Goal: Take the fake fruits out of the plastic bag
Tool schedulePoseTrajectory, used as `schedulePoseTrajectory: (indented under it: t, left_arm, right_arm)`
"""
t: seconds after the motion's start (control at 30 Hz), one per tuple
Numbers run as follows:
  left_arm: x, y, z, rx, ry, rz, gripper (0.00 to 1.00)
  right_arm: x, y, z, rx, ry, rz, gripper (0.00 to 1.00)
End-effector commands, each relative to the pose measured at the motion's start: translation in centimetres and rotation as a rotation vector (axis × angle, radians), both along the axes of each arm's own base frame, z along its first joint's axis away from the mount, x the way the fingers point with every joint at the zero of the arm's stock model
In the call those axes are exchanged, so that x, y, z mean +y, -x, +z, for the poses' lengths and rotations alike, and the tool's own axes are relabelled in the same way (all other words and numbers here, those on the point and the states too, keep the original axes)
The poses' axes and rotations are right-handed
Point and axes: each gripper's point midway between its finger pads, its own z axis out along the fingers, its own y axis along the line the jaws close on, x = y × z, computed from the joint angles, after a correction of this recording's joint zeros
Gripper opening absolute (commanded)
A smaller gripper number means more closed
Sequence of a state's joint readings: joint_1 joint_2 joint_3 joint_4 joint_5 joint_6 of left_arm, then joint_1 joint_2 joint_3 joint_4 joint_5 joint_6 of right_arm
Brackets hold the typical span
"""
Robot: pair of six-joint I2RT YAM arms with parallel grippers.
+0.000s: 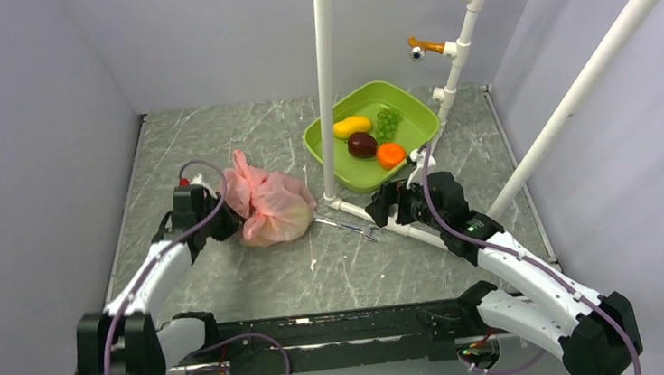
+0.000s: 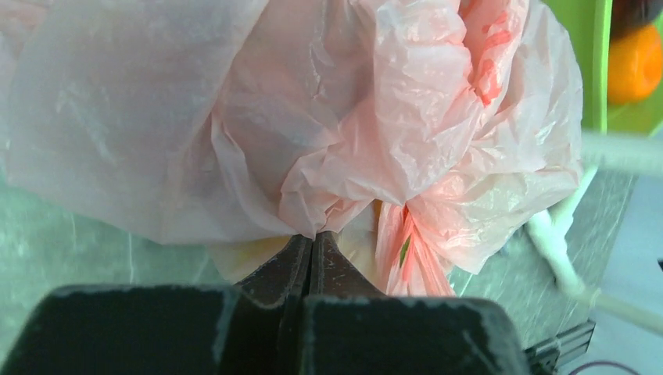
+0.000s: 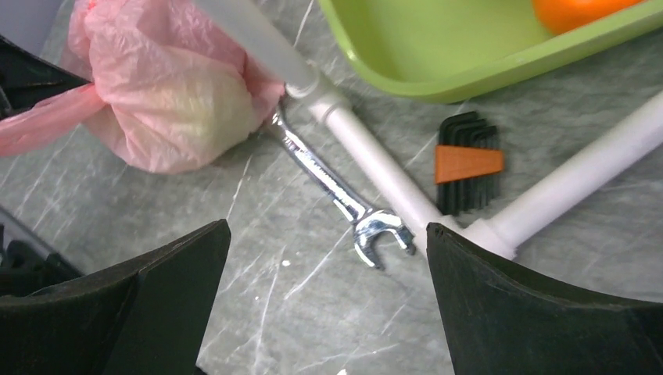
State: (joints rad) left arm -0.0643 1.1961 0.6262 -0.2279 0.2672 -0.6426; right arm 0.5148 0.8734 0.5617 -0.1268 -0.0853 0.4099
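Overhead view: a gray marbled table (image 1: 216, 143) w/ two robot arms at the near edge. A pink plastic bag (image 1: 268, 204) lies bunched and lumpy at center-left, touching the foot of a white pipe frame (image 1: 328, 79).

The left gripper (image 2: 313, 242) sits at the bag's left side w/ jaws pressed together on a fold of the pink film. In the right wrist view a tail of the bag stretches taut toward that gripper. It looks like a quick tug at the film, not a hold to pin the bag still.

The right gripper (image 3: 328, 234) hangs above the table just right of the bag, jaws spread wide and holding nothing. It points down at a steel wrench (image 3: 336, 191) lying beside the pipe, one end tucked under the bag's edge. A folding hex key set (image 3: 467, 168) lies on the far side of the pipe.

The fake fruits (image 3: 207, 109) are inside the bag, none out yet. Only a pale yellow lump shows through the film, plus a green sliver in the left wrist view; can't tell which fruit is which.

Behind the pipe sits a green tub (image 1: 311, 144) holding other toy fruit: mango, green grapes, a maroon one, an orange.

Judgement: early stage. The bag's opening isn't visible, so the R arm probably needs to find it first.
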Motion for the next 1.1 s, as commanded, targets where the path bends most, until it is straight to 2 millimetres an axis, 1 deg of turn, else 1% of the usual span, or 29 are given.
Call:
schedulePoseTrajectory:
  t: [0.0,0.03,0.07,0.1,0.13,0.17,0.23,0.27,0.4,0.5,0.57,0.63,0.67,0.73,0.83,0.87,0.93,1.0,1.03,1.07]
  left_arm:
    - [-1.6,4.6,-0.4,-0.015,0.055,-0.045,0.02]
    - [-2.6,5.6,-0.7,-0.029,0.081,-0.072,0.02]
    - [-3.4,6.1,-0.1,-0.055,0.102,-0.099,0.03]
    - [-3.9,6.9,-0.1,-0.061,0.105,-0.120,0.03]
    - [-3.9,7.3,0.1,-0.068,0.094,-0.123,0.03]
    - [-4.0,8.2,-0.1,-0.042,0.076,-0.128,0.03]
    - [-4.4,9.1,0.3,-0.051,0.067,-0.145,0.02]
    - [-4.7,9.5,0.7,-0.069,0.075,-0.159,0.02]
    - [-6.0,11.0,0.8,-0.096,0.120,-0.214,0.04]
    - [-6.6,11.9,0.8,-0.101,0.173,-0.228,0.12]
    - [-6.4,12.3,0.7,-0.105,0.174,-0.221,0.22]
    - [-6.1,12.6,1.0,-0.114,0.163,-0.217,0.34]
    - [-6.0,12.7,1.5,-0.122,0.157,-0.221,0.40]
    - [-6.0,12.9,3.0,-0.145,0.150,-0.244,0.48]
    - [-5.9,13.2,6.6,-0.230,0.119,-0.301,0.58]
    - [-5.6,13.1,7.8,-0.260,0.099,-0.304,0.67]
    - [-4.5,12.7,10.7,-0.320,0.051,-0.268,0.73]
    - [-3.6,12.1,13.1,-0.393,-0.029,-0.275,0.80]
    - [-3.3,11.7,14.1,-0.426,-0.069,-0.290,0.82]
    - [-3.2,11.3,14.7,-0.442,-0.109,-0.315,0.83]
  right_arm:
    - [2.9,1.5,0.4,0.049,-0.044,0.092,1.00]
    - [3.8,2.2,-0.2,0.064,-0.035,0.117,1.00]
    - [4.1,2.3,-0.3,0.068,-0.030,0.117,1.00]
    - [4.9,2.8,-0.5,0.079,-0.019,0.135,1.00]
    - [5.7,3.3,-0.7,0.089,-0.008,0.149,1.00]
    - [6.5,3.7,-0.7,0.094,0.002,0.165,1.00]
    - [8.6,5.2,-1.0,0.098,0.031,0.215,1.00]
    - [9.4,5.5,-1.0,0.091,0.044,0.224,1.00]
    - [12.2,7.3,-0.8,0.064,0.089,0.259,1.00]
    - [13.9,8.7,0.0,0.031,0.092,0.285,1.00]
    - [14.7,9.4,0.4,0.001,0.089,0.310,1.00]
    - [15.1,9.6,0.4,-0.004,0.091,0.315,1.00]
    - [15.3,9.6,0.4,0.002,0.093,0.316,1.00]
    - [15.8,10.0,0.4,0.011,0.091,0.330,1.00]
    - [16.7,10.5,0.8,-0.001,0.094,0.358,1.00]
    - [16.9,10.5,0.9,-0.005,0.100,0.361,1.00]
    - [17.1,10.2,1.1,-0.006,0.114,0.346,1.00]
    - [17.3,10.0,1.5,-0.002,0.123,0.330,1.00]
    - [17.4,9.9,1.8,-0.001,0.122,0.328,1.00]
    - [17.6,9.9,2.1,-0.006,0.117,0.329,0.99]
